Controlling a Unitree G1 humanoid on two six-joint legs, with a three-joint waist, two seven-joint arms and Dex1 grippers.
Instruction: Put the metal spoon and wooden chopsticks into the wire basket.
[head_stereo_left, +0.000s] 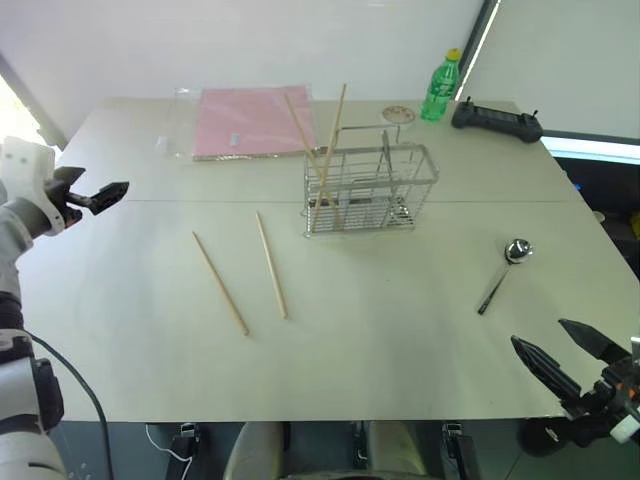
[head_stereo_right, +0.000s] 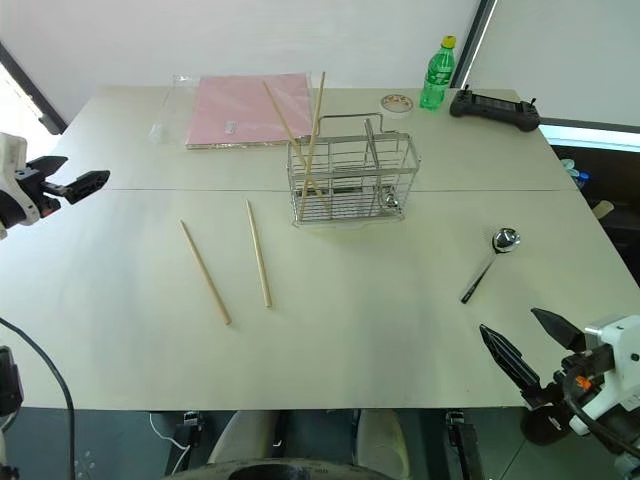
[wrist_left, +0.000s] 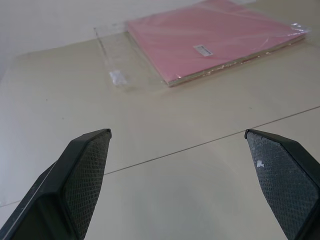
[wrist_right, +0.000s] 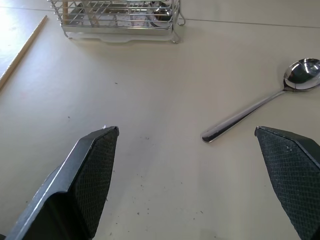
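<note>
Right gripper (head_stereo_left: 568, 357): nearest the camera, low at the near right corner of the bench (head_stereo_left: 400, 360), fingers spread wide and holding nothing, aimed toward the spoon.
Left gripper (head_stereo_left: 104, 194): raised over the far left edge of the bench, pointing roughly level toward the right, fingers wide apart and empty.
Metal spoon (head_stereo_left: 505, 264): flat on the bench at the right, bowl far, handle running near-left, just ahead of the right gripper and apart from it.
Loose wooden chopsticks (head_stereo_left: 270, 264): two lie flat on the left-centre of the bench, side by side but apart, both near-left of the basket.
Wire basket (head_stereo_left: 368, 190): upright at the centre-far part of the bench, with two more chopsticks standing tilted in its left end, their tips rising above the rim.
Open room: bare bench surface between the basket, the spoon and the near edge, and wide bare surface on the left.
Pink sheet (head_stereo_left: 252, 120): far left in a clear sleeve, with a small white label too small to read.
Green bottle (head_stereo_left: 440, 87): far right, label unreadable; a black controller (head_stereo_left: 496, 122) lies beside it.
</note>
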